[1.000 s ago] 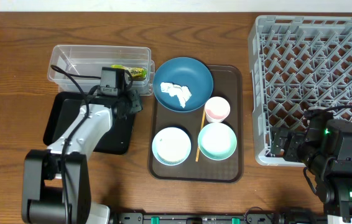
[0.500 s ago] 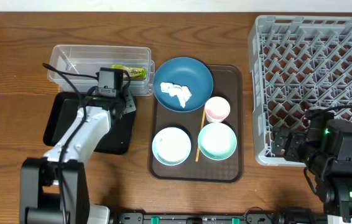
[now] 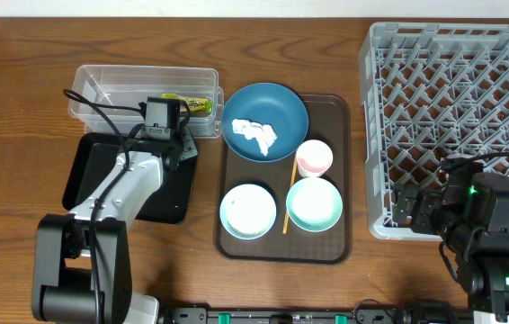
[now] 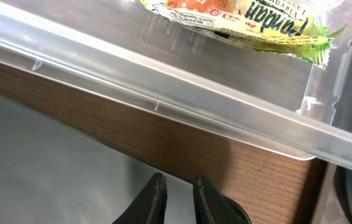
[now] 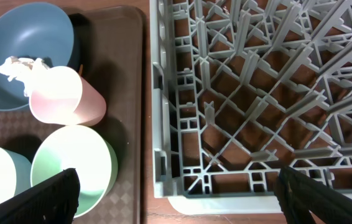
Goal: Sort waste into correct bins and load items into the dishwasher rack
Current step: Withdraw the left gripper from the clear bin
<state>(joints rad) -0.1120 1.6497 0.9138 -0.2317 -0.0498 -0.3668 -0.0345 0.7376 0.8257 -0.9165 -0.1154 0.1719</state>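
Surface: brown wooden table (image 3: pixel 21 81), seen from overhead.

Left side: clear tub (image 3: pixel 88 85), with the black tray (image 3: pixel 88 175) just in front of it. A narrow strip of wood shows between them. The wrapper (image 3: pixel 199 104) lies flat inside the tub at its right end; the left wrist view shows the wrapper (image 4: pixel 250 18) through the clear wall.

Left gripper (image 4: pixel 177 183): fingers drawn almost together with only a thin slit between them, nothing pinched. It hangs over the far edge of the black tray, pointing at the tub's near wall.

Centre: brown tray (image 3: pixel 343 234). The blue bowl (image 3: pixel 277 103) sits at its far left corner, overhanging the rim, close to the tub's right end. The tissue (image 3: pixel 254 132) lies crumpled inside this bowl. The cup (image 3: pixel 314 158) stands just right of the bowl. Two mint bowls sit along the near side, left one (image 3: pixel 248 211) and right one (image 3: pixel 315 204). The stick (image 3: pixel 289 193) lies between them, running toward the blue bowl.

Right side: rack (image 3: pixel 452 108), beside the brown tray, with no items in the part that shows.

Right gripper (image 5: pixel 176 186): fingers spread wide, holding nothing. It hovers high at the rack's near left corner, with the cup and the right mint bowl at the left of its view.
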